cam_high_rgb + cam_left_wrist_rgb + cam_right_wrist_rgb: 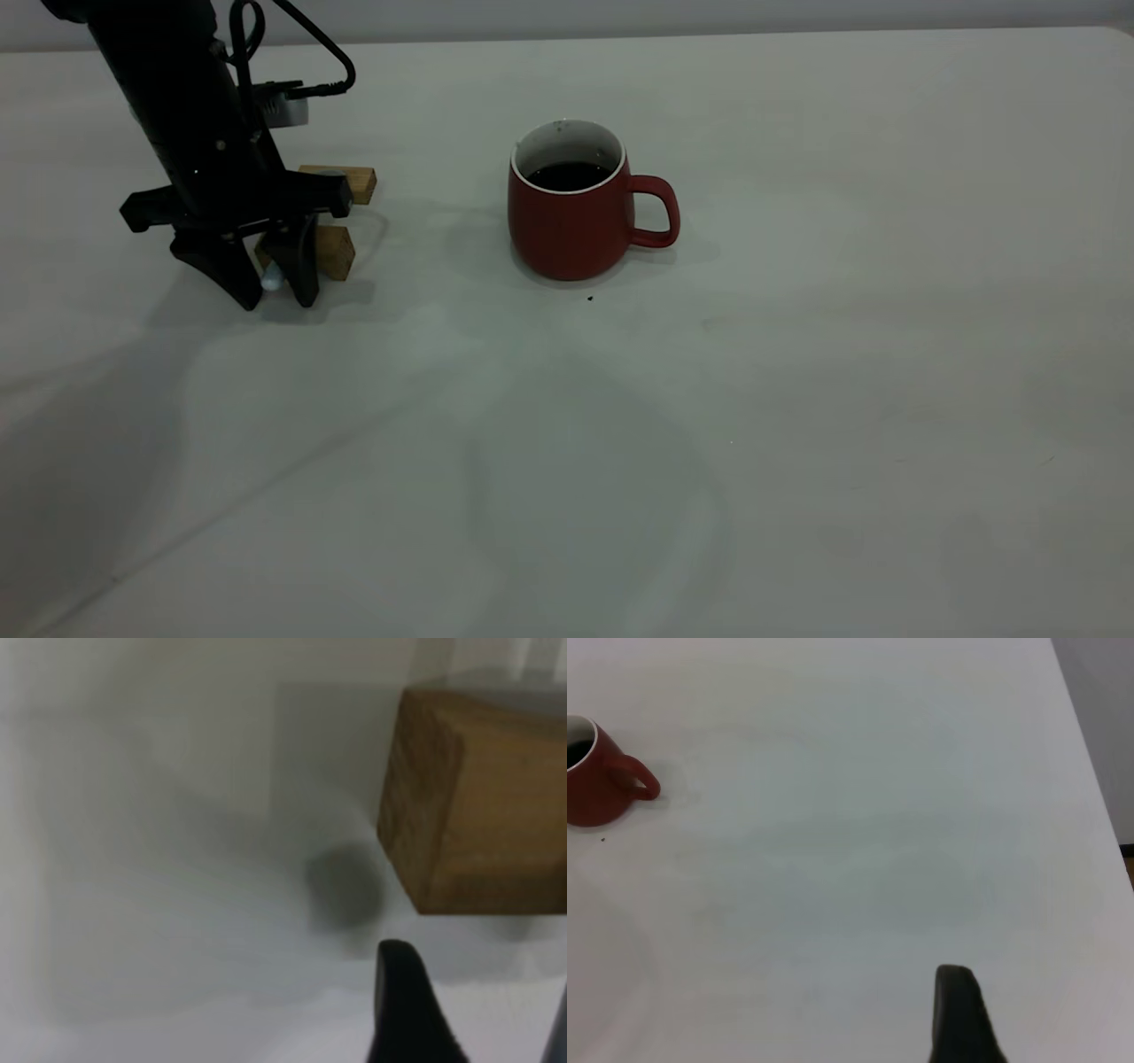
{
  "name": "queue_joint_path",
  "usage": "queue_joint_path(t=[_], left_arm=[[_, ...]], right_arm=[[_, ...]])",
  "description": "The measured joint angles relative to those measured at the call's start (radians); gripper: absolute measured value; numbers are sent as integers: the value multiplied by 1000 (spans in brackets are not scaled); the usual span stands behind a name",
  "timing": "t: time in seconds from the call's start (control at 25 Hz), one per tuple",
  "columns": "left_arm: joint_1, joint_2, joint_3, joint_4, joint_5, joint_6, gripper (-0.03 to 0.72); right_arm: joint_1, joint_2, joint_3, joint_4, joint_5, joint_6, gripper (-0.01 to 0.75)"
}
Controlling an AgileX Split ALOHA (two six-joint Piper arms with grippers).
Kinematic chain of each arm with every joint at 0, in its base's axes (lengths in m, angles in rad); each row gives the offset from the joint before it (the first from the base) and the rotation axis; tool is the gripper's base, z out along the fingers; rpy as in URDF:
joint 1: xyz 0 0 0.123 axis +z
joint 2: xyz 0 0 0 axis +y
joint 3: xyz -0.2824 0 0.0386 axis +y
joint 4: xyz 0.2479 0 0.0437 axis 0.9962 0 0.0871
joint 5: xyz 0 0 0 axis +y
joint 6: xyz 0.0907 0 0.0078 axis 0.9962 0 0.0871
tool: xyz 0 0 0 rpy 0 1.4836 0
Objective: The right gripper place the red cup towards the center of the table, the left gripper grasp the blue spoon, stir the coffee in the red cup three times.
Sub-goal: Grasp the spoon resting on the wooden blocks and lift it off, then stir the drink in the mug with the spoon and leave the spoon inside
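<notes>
The red cup [571, 221] stands upright near the middle of the table [797, 399], handle to the right, with dark coffee [567, 175] inside. It also shows far off in the right wrist view as the red cup [598, 784]. My left gripper [273, 297] is down at the table on the left, open. The pale end of the blue spoon [272, 277] shows between its fingers, close to the right one. The rest of the spoon is hidden behind the gripper. My right gripper [1045, 1028] hovers over bare table well away from the cup, open and empty.
Two tan wooden blocks lie right behind the left gripper, one block [330, 251] touching close to its fingers and the other block [350, 182] farther back. A block [474, 806] shows in the upper right of the left wrist view. The table's edge [1090, 788] runs near the right gripper.
</notes>
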Motion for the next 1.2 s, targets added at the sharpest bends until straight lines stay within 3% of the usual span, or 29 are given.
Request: queue_joint_path(t=[0.16,0.32,0.48,0.68,0.88,1.2], left_arm=[[0,0,0,-6,-17,-3,348],[0,0,0,-29,-20,-4,155],[0,0,-27,-51,22,-6,138],[0,-47,-124,-146,167,-7,138],[0,-101,-189,-512,292,-9,138],[-10,-103,-192,-1110,352,-11,138]], right_arm=[[0,0,0,0,0,0,510],[0,0,0,0,0,0,510],[0,0,0,0,0,0,510],[0,0,0,0,0,0,510],[0,0,0,0,0,0,510],[0,0,0,0,0,0,510]])
